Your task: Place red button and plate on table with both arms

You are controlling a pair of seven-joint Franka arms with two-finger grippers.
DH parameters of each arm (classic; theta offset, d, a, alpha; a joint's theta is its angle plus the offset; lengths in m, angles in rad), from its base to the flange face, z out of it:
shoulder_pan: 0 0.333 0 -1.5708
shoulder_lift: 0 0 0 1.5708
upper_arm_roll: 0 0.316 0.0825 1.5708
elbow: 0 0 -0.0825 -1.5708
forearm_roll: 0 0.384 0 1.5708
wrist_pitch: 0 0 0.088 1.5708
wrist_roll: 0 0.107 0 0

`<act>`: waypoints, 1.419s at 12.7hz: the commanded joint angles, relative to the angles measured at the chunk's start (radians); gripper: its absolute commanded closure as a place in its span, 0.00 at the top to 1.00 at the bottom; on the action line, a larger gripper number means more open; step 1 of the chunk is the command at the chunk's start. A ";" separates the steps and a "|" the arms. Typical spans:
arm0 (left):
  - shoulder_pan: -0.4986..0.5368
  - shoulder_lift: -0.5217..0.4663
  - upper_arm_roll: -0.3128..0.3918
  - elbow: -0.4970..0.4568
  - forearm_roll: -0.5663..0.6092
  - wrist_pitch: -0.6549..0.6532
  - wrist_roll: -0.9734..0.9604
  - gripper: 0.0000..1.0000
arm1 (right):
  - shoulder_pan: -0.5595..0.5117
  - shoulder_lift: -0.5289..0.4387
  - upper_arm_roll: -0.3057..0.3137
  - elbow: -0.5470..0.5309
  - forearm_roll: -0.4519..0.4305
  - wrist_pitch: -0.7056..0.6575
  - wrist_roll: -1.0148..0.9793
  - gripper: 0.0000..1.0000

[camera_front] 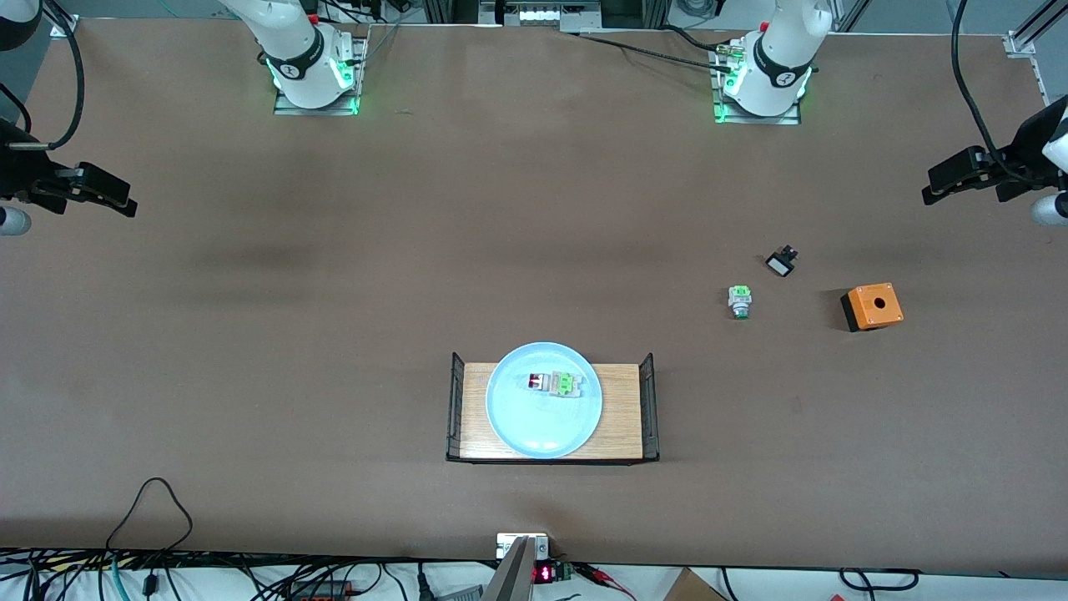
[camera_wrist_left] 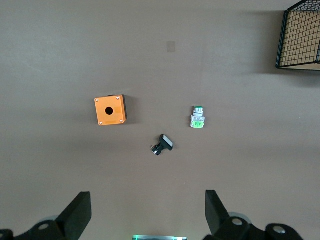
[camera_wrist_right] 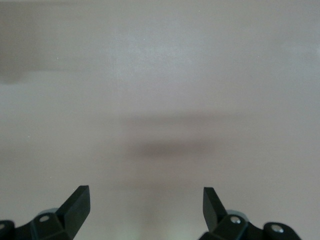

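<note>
We see the left gripper [camera_wrist_left: 147, 215] w/ fingers wide apart, nothing held, up over the table [camera_front: 334, 292] at the left arm's end. Right gripper [camera_wrist_right: 145, 212] same, over the right arm's end; both arms wait. The red button [camera_front: 554, 383] lies in the plate [camera_front: 517, 417], which sits on the wooden tray [camera_front: 622, 417].

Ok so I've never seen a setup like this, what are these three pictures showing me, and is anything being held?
Two robot arms share a brown table. One picture looks down from high across it; the other two come from cameras on each wrist. The left gripper and right gripper both hang open, holding nothing, each over its own end of the table. A wooden tray carries a pale blue plate with the red button lying on it. Toward the left arm's end lie a green switch, a black part and an orange box.
</note>
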 commanded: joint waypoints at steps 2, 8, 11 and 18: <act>-0.005 0.019 -0.006 0.044 0.024 -0.033 -0.016 1.00 | -0.006 -0.006 -0.011 0.007 0.000 -0.005 0.015 1.00; -0.008 0.056 -0.006 0.033 0.016 -0.064 -0.015 1.00 | -0.004 -0.003 -0.009 0.005 -0.006 -0.006 0.016 1.00; -0.011 0.086 -0.009 0.045 -0.017 -0.064 -0.070 1.00 | -0.006 -0.003 -0.011 0.005 -0.006 -0.006 0.015 1.00; -0.163 0.295 -0.009 0.246 -0.116 -0.061 -0.684 1.00 | -0.004 -0.002 -0.011 0.005 -0.006 -0.003 0.016 1.00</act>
